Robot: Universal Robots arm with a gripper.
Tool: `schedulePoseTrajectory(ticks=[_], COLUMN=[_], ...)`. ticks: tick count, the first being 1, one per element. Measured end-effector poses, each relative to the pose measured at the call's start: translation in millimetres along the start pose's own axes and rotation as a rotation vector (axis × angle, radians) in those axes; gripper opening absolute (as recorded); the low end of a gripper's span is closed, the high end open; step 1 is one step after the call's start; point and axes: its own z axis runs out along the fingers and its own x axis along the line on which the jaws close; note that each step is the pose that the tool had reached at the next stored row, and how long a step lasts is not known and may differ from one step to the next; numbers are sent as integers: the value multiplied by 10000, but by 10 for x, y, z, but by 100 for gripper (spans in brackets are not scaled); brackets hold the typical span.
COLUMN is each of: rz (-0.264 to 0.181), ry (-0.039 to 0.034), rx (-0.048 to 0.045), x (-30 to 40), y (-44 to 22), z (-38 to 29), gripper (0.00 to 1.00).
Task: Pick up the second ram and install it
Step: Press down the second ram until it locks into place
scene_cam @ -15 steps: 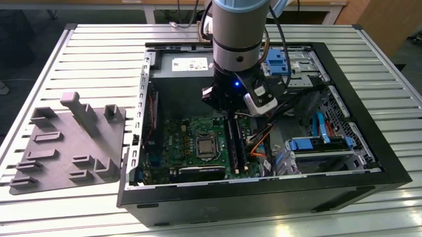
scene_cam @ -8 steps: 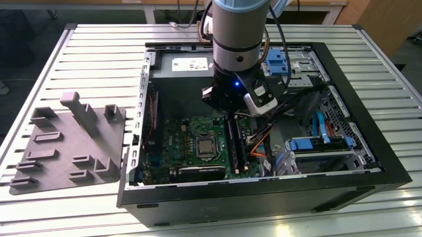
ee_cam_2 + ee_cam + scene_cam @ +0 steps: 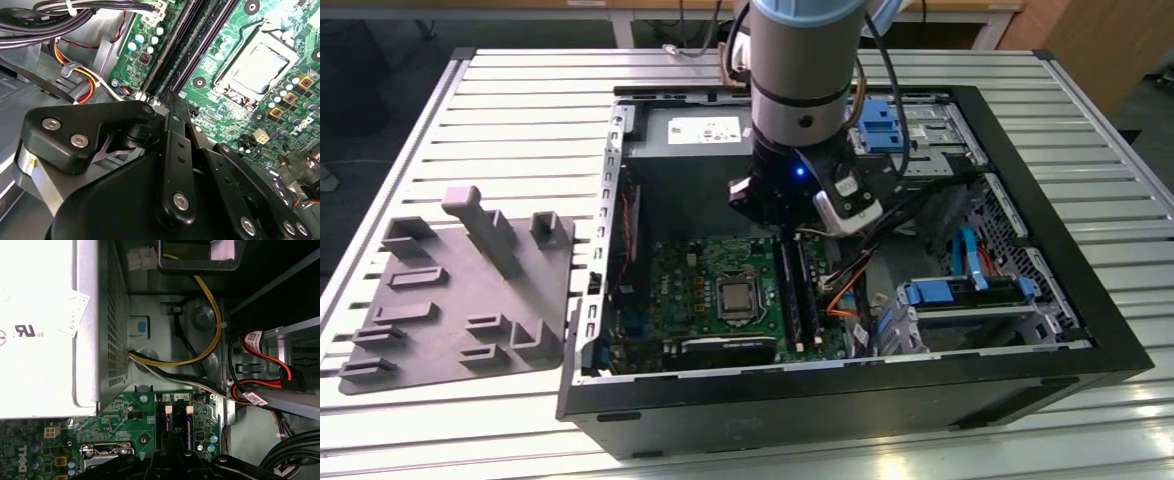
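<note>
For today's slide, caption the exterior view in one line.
Robot arm's gripper lowered inside the open computer case, over the motherboard's memory slots.

Arm upright, gripper lowered

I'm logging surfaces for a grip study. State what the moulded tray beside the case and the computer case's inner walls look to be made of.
Moulded tray: looks like matte grey plastic, with soft rounded posts and no glints, possibly printed or cast.
Computer case: inner walls look like bare sheet metal, pale grey with a dull sheen and punched vent holes; its outer rim looks black, painted or plastic, hard to tell which.
</note>
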Motion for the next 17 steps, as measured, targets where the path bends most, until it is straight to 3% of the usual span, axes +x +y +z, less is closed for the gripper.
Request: schedulePoseTrajectory(ticks=[17], rz=[0], ry=[0], rx=[-1], x=[-3], y=[-77], z=[-4], gripper=[11])
